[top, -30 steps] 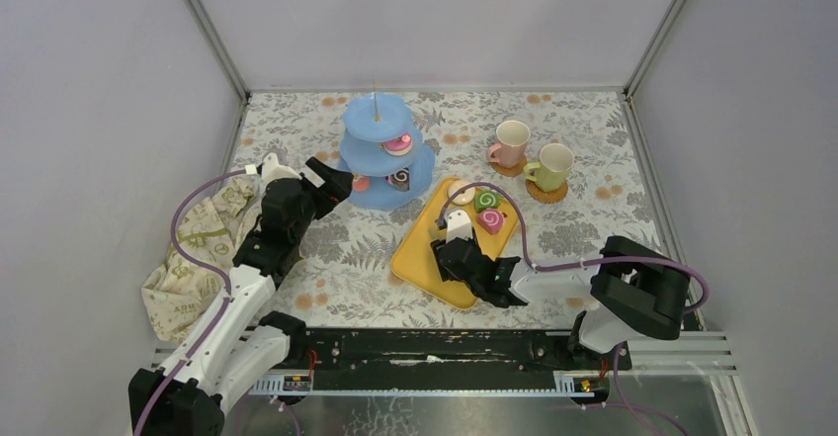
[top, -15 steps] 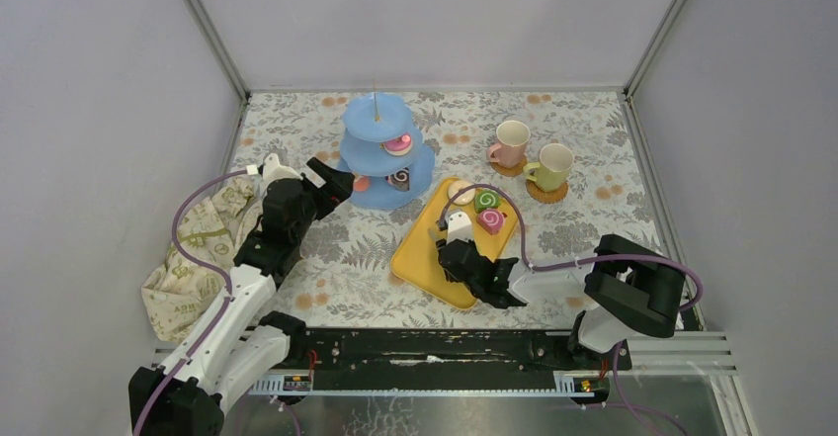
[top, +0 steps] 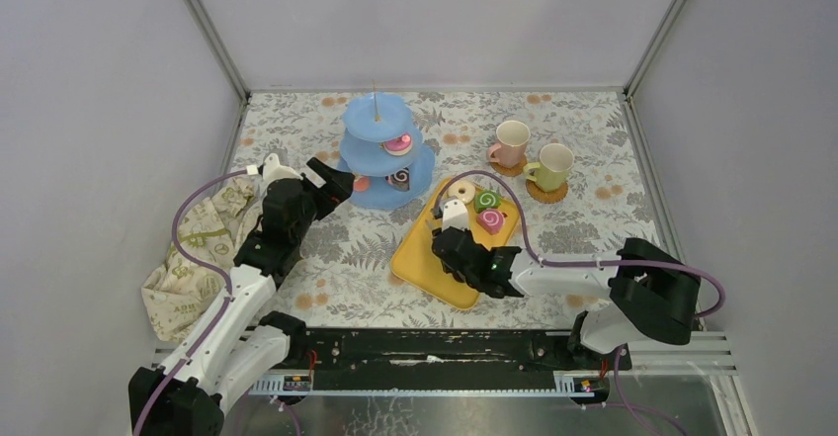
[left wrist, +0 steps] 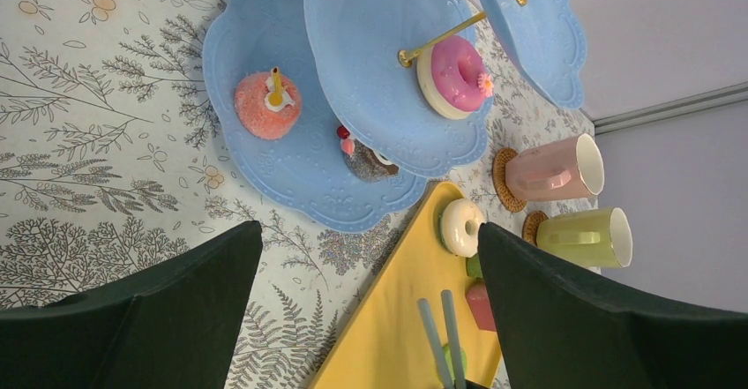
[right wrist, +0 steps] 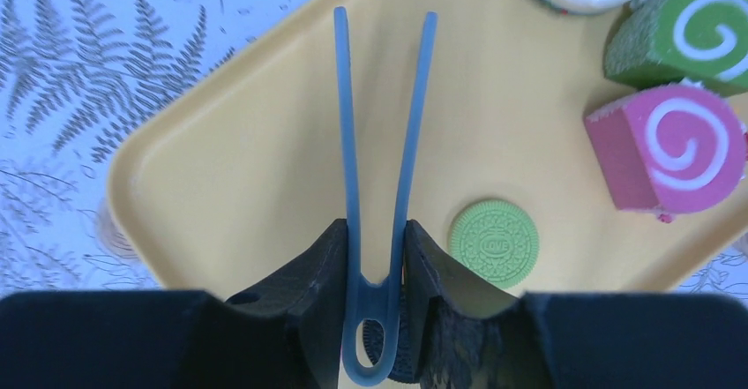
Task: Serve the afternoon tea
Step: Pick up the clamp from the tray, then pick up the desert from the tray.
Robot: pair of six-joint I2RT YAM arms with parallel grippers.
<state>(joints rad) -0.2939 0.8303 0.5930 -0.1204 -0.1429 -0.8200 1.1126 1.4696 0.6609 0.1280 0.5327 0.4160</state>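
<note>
My right gripper (right wrist: 375, 239) is shut on a pair of grey tongs (right wrist: 384, 142) over the yellow tray (top: 420, 258). The tongs' arms point up the tray, slightly apart. A black cookie (right wrist: 403, 358) shows beneath their loop, and a green cookie (right wrist: 494, 243) lies just to the right. A pink swirl roll (right wrist: 675, 151), a green swirl roll (right wrist: 684, 41) and a white donut (top: 460, 192) lie at the tray's far end. My left gripper (top: 331, 181) hangs open beside the light-blue stand (top: 385, 149), which carries a pink donut (left wrist: 457, 76), an orange pastry (left wrist: 267, 105) and a dark one (left wrist: 366, 161).
A pink mug (top: 510, 143) and a pale green mug (top: 551, 167) stand on round coasters at the back right. A beige printed cloth (top: 193, 248) lies crumpled at the left edge. Grey walls close in the floral tabletop (top: 346, 258).
My right gripper has narrowed onto the tongs and shifted a little farther up the tray. The left arm has stayed where it was.
</note>
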